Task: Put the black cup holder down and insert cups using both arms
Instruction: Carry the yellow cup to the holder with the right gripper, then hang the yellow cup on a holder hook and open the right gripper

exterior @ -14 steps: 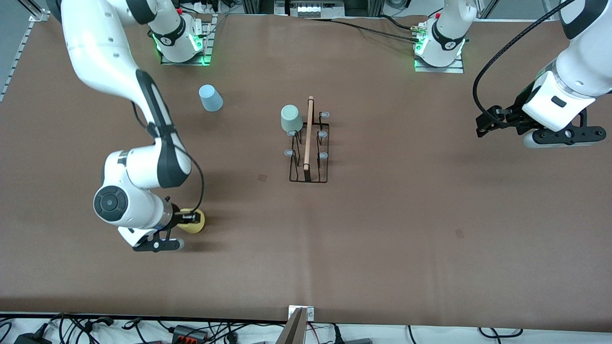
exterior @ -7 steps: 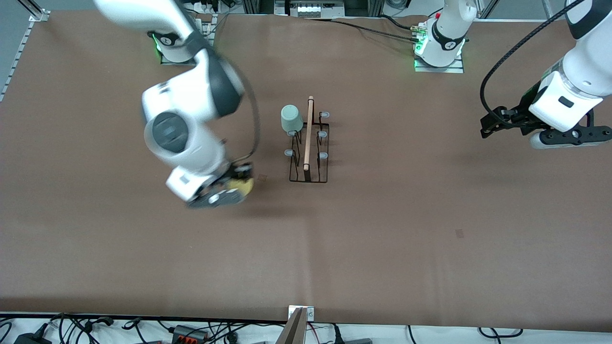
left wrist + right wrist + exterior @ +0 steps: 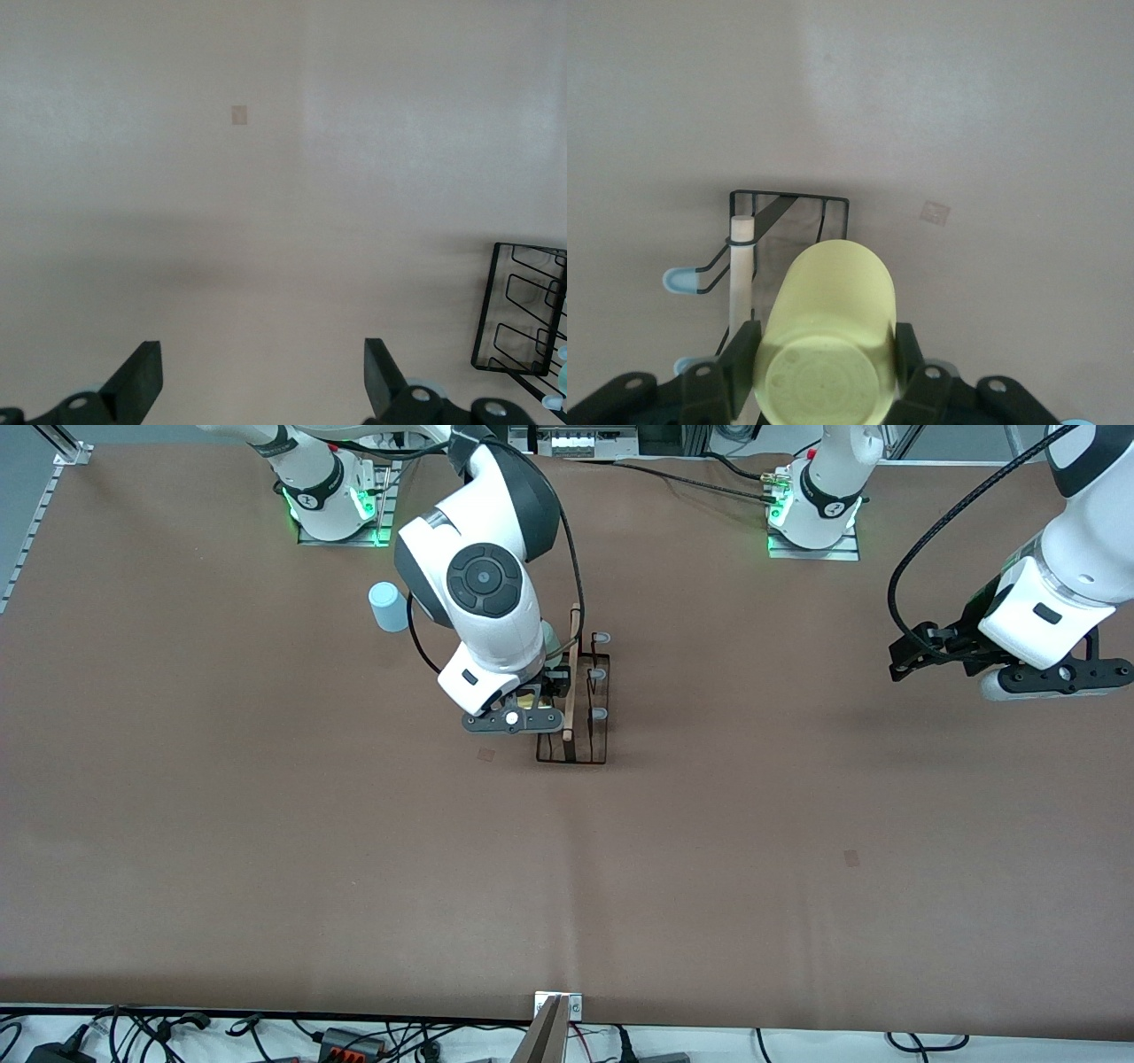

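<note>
The black cup holder [image 3: 589, 731] stands mid-table, its wooden handle [image 3: 571, 677] running along its length. My right gripper [image 3: 529, 713] is shut on the yellow cup [image 3: 532, 702] and holds it over the holder's row of pegs toward the right arm's end. In the right wrist view the yellow cup [image 3: 828, 328] sits between my fingers [image 3: 740, 363], above the holder [image 3: 788, 208]. The mint green cup [image 3: 552, 638] is on a peg, mostly hidden by my right arm. The light blue cup [image 3: 387, 607] stands upside down on the table. My left gripper [image 3: 261, 381] is open and empty and waits over the table at the left arm's end [image 3: 912, 660].
The brown mat has small square marks [image 3: 486, 754] [image 3: 851, 857]. One corner of the holder [image 3: 523, 310] shows in the left wrist view. The arm bases [image 3: 337, 505] [image 3: 815, 514] stand along the table's edge farthest from the front camera. Cables lie along the nearest edge.
My right arm lifted the yellow cup off the table near the right arm's end and swung it over the cup holder. The left arm barely shifted.
</note>
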